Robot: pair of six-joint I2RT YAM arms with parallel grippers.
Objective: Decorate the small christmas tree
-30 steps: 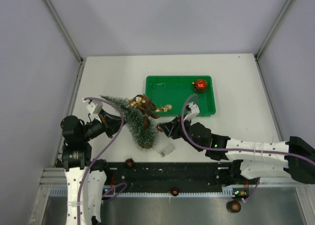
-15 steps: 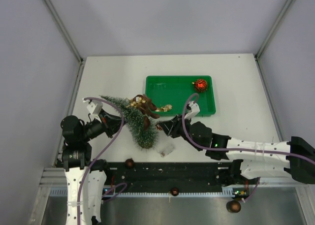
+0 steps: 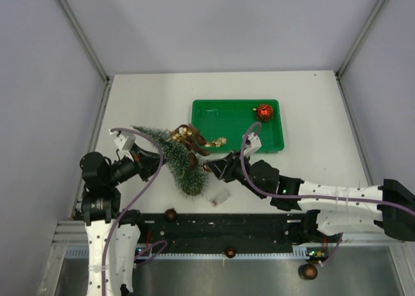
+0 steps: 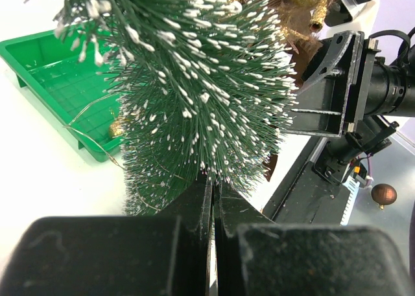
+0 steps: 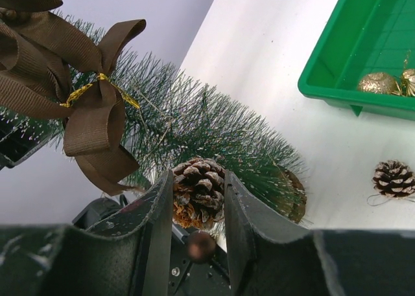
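The small christmas tree [image 3: 176, 157] hangs tilted just left of the green tray [image 3: 220, 124], with the left claw [image 3: 155, 161] clenched on it. The right claw [image 5: 198, 179] is grasping a pine cone [image 5: 198, 195] against the tree's lower branches, under a brown bow [image 5: 84, 108]. A second cone [image 5: 393, 178] lies on the worktop [image 3: 311, 108] near the tray's edge.

White-and-black arms [image 3: 337, 195], purple cables [image 3: 240, 161].

From above the near edge, the top view takes in the whole table [image 3: 142, 102]; both wrist views crowd the small christmas tree [image 4: 194, 82], sharing the green tray [image 5: 350, 56].
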